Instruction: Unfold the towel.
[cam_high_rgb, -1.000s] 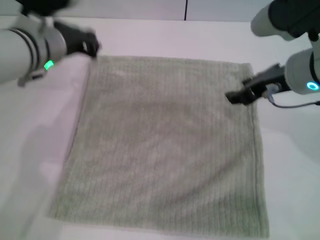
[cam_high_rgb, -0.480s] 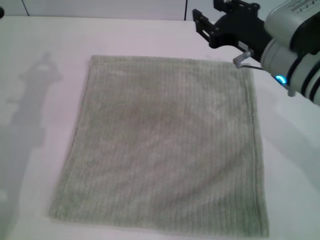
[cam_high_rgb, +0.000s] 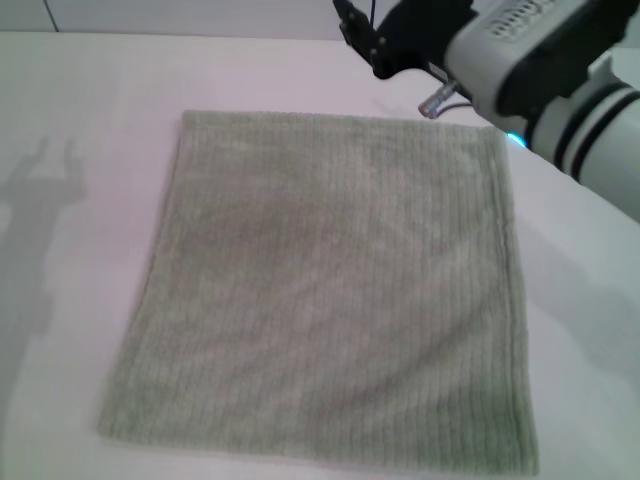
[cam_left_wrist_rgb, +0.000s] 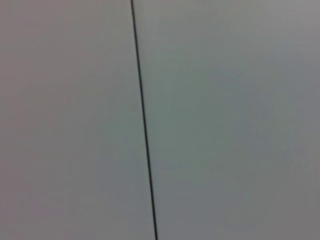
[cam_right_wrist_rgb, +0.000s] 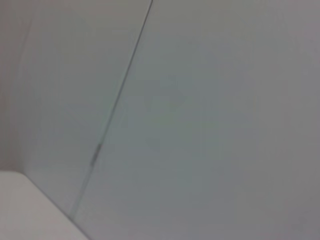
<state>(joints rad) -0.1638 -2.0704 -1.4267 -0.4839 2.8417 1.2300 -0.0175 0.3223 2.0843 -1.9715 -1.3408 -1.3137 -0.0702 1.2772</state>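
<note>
1. One towel (cam_high_rgb: 330, 290), pale sage green with fine ribbed stripes, lies spread flat in a single layer on the white table (cam_high_rgb: 80, 120), filling most of the head view from the far middle down to the near edge.
2. Its four hemmed edges show, with the far edge straight and the near edge slightly wider than the far one; no corner is folded over.
3. The right gripper (cam_high_rgb: 365, 35) is raised at the far right, above the table just beyond the towel's far right corner, apart from the cloth and holding nothing.
4. Its dark fingers point toward the far left, but whether they stand wide or narrow cannot be told from this angle.
5. The left gripper appears in no view; only a shadow falls on the table at the left.
6. Both wrist views show just a plain pale wall (cam_left_wrist_rgb: 225, 120) crossed by a thin dark seam (cam_left_wrist_rgb: 143, 120), with no towel in them.
</note>
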